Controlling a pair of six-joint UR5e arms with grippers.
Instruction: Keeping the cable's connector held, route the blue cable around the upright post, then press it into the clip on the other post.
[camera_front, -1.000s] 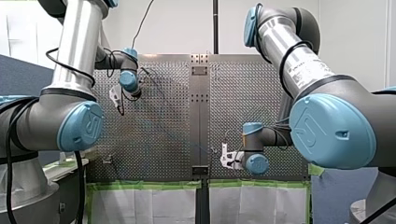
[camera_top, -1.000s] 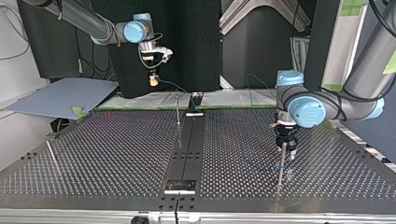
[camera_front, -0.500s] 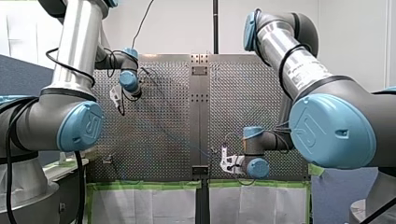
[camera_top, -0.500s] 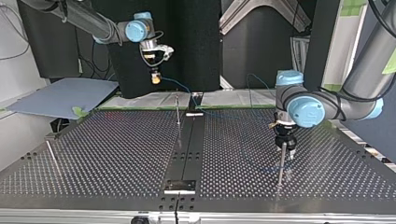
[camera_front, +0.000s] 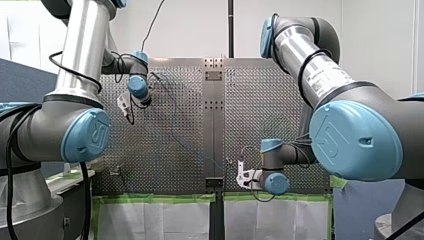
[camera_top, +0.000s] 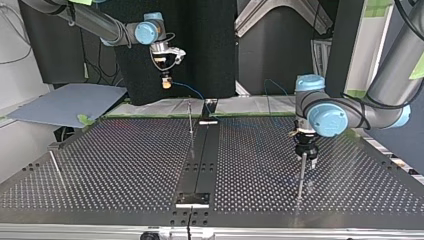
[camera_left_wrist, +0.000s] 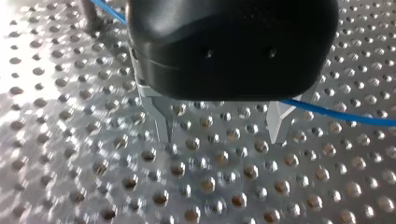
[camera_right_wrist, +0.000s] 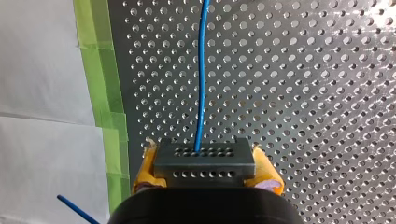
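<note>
My right gripper (camera_top: 165, 84) hangs high over the table's far edge in the top view. Its yellow pads (camera_right_wrist: 147, 168) are shut on the grey connector block (camera_right_wrist: 204, 161). The blue cable (camera_right_wrist: 201, 79) leaves the connector and runs ahead over the perforated plate. My left gripper (camera_left_wrist: 219, 133) stands open just above the plate, metal fingers apart with nothing between them. The cable (camera_left_wrist: 336, 112) passes in front of one of its fingers. In the top view this left gripper (camera_top: 306, 159) is right behind the top of an upright post (camera_top: 300, 180). A second thin post (camera_top: 190, 120) stands by the centre rail.
Green tape (camera_right_wrist: 100, 93) and white sheeting border the plate under my right gripper. A black rail (camera_top: 200, 160) runs down the table's middle. A thin rod (camera_top: 56, 167) leans at the top view's left. A grey board (camera_top: 65, 102) lies beyond the far left corner.
My right gripper has drifted with the connector toward the taped edge, lower in the front view. My left arm has stayed put.
</note>
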